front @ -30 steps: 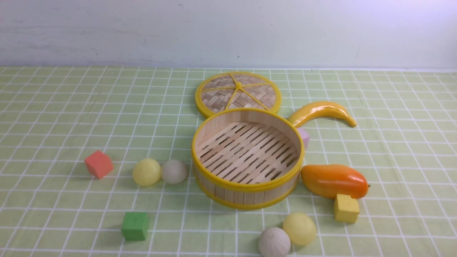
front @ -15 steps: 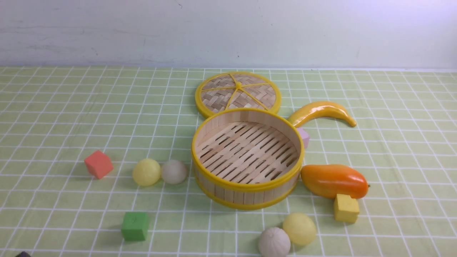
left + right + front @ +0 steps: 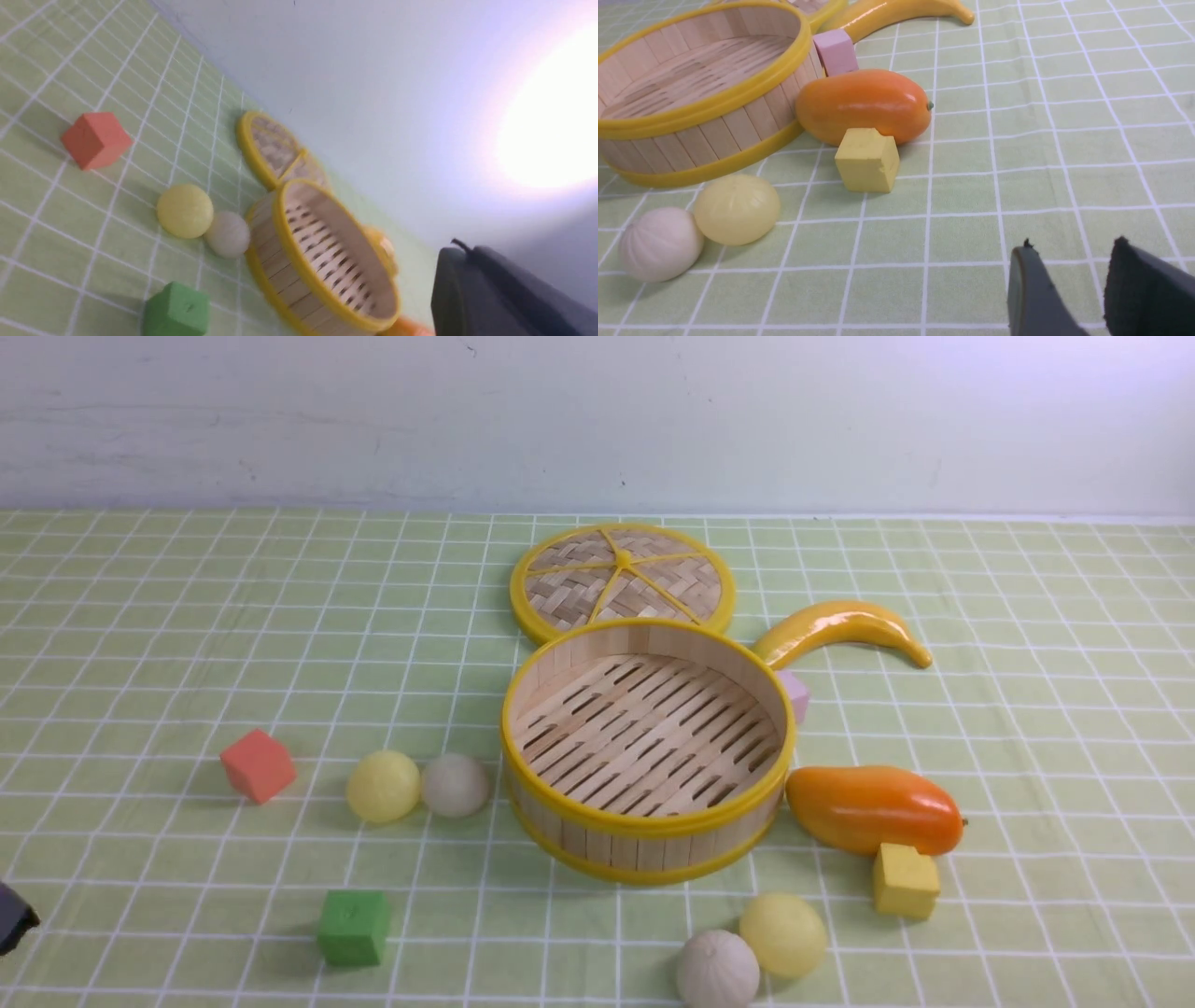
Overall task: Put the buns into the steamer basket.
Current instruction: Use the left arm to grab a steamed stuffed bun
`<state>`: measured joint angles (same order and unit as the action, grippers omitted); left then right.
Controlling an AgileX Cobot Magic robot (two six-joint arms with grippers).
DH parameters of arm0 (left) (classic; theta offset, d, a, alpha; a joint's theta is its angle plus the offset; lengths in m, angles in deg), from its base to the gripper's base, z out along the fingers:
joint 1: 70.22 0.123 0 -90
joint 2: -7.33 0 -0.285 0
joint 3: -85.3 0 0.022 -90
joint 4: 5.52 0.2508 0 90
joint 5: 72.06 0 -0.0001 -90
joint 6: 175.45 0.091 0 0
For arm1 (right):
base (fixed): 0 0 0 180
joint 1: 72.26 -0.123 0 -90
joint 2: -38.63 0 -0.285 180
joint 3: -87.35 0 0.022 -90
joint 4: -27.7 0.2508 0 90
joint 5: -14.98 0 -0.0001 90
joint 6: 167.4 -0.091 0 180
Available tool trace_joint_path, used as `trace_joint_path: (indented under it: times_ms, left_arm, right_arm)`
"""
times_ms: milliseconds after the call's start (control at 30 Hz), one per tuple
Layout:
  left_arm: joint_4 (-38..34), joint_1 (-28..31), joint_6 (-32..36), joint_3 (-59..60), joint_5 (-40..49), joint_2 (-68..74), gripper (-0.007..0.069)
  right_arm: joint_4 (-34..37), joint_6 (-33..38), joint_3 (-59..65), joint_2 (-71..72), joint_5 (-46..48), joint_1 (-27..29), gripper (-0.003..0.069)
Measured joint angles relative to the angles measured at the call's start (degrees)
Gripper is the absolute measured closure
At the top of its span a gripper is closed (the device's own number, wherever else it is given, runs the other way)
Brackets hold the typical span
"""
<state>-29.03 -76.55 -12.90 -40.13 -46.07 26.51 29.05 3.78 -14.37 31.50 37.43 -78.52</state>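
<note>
now my left gripper [image 3: 14, 917] has come into the front view, pinched closed and holding nothing. my right gripper [image 3: 1073, 245] waits, jaws apart, empty. so nothing is picked up yet. i count four buns [image 3: 383, 787]: two ahead of the left gripper, two ahead of the right, all outside the one steamer basket [image 3: 644, 849]. also four cubes [image 3: 352, 927], one mango [image 3: 873, 807], one banana [image 3: 840, 625], one lid [image 3: 621, 574].

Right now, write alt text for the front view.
Empty steamer basket mid-table, lid behind it. A yellow bun and white bun lie to its left; a second yellow bun and second white bun lie in front. Mango and banana lie to its right.
</note>
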Motion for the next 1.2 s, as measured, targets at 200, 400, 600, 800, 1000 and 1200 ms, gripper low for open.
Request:
trace_joint_path:
  times_ms: [200, 400, 600, 800, 1000, 1200]
  left_arm:
    - [8.92, 0.0, 8.06, -21.24, 30.85, 27.34, 0.0638]
    - [11.17, 0.0, 13.61, -32.86, 34.86, 52.89, 0.0638]
    - [6.71, -4.43, 20.28, -38.14, 31.01, 64.79, 0.0638]
    - [7.69, -4.96, 21.94, -43.67, 26.89, 73.97, 0.0638]
    - [9.16, -4.96, 24.92, -49.27, 24.09, 84.35, 0.0572]
    - [9.63, -4.96, 25.07, -50.32, 18.34, 90.28, 0.0376]
  right_arm:
    - [0.0, 0.0, 0.0, 0.0, 0.0, 0.0, 0.042]
    - [0.0, 0.0, 0.0, 0.0, 0.0, 0.0, 0.042]
    - [0.0, 0.0, 0.0, 0.0, 0.0, 0.0, 0.042]
    - [0.0, 0.0, 0.0, 0.0, 0.0, 0.0, 0.042]
    - [0.0, 0.0, 0.0, 0.0, 0.0, 0.0, 0.042]
    - [0.0, 0.0, 0.0, 0.0, 0.0, 0.0, 0.042]
